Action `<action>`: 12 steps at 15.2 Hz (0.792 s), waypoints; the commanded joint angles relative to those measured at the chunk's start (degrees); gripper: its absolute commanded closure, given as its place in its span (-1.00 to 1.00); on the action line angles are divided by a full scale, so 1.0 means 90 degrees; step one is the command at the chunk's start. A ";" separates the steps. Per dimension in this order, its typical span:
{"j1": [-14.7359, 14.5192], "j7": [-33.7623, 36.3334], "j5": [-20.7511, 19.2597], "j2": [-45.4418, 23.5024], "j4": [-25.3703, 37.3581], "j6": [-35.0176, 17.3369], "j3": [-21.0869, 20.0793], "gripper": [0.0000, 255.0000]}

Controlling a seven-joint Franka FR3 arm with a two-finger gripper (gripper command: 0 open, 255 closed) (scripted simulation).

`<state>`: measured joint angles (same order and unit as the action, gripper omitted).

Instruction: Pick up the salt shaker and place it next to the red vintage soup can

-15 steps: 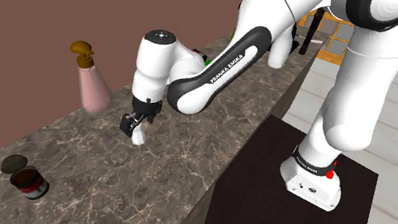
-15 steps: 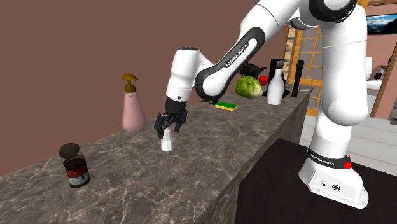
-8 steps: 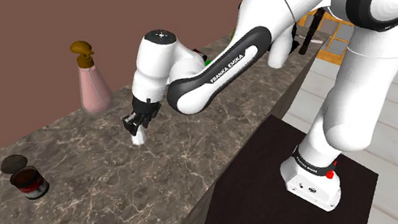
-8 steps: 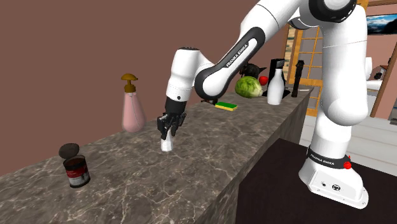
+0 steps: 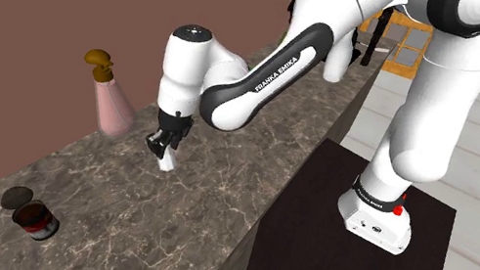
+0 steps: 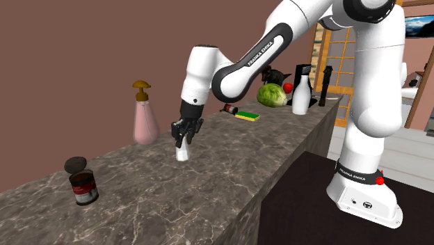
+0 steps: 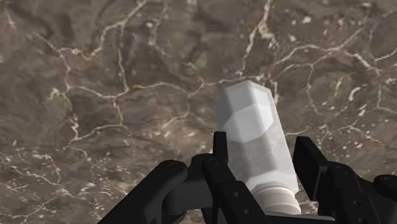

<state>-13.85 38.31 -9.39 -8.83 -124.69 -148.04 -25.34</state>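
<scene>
The salt shaker [image 5: 166, 162] [image 6: 183, 154] is a small whitish faceted bottle, hanging cap-up from my gripper [image 5: 165, 151] [image 6: 183, 141] just over the dark marble counter [image 5: 137, 244]. In the wrist view the black fingers [image 7: 222, 154] clasp its neck end, and the shaker [image 7: 252, 135] points down at the stone between them; my gripper [image 7: 266, 167] is shut on it. The red soup can [image 5: 36, 221] [image 6: 84, 188], its lid bent open, stands well away toward the shoulder view's left.
A pink pump bottle [image 5: 111, 105] [image 6: 145, 118] stands by the brown wall behind the gripper. Farther along the counter lie a yellow-green sponge [image 6: 246, 115], a cabbage [image 6: 272, 95] and a white bottle [image 6: 301, 96]. The counter's front edge drops to the floor.
The fingers, wide apart around the shaker a second ago, have shut on it. The hand has since risen a little with the shaker.
</scene>
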 commanded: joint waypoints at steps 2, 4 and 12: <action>0.0039 -0.0129 0.0173 0.0177 0.0078 0.0234 -0.0046 1.00; 0.0056 -0.0202 0.0272 0.0284 0.0140 0.0389 -0.0068 1.00; 0.0098 -0.0438 0.0596 0.0659 0.0448 0.1024 -0.0111 1.00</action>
<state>-12.99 34.56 -4.29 -3.21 -121.12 -139.57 -26.30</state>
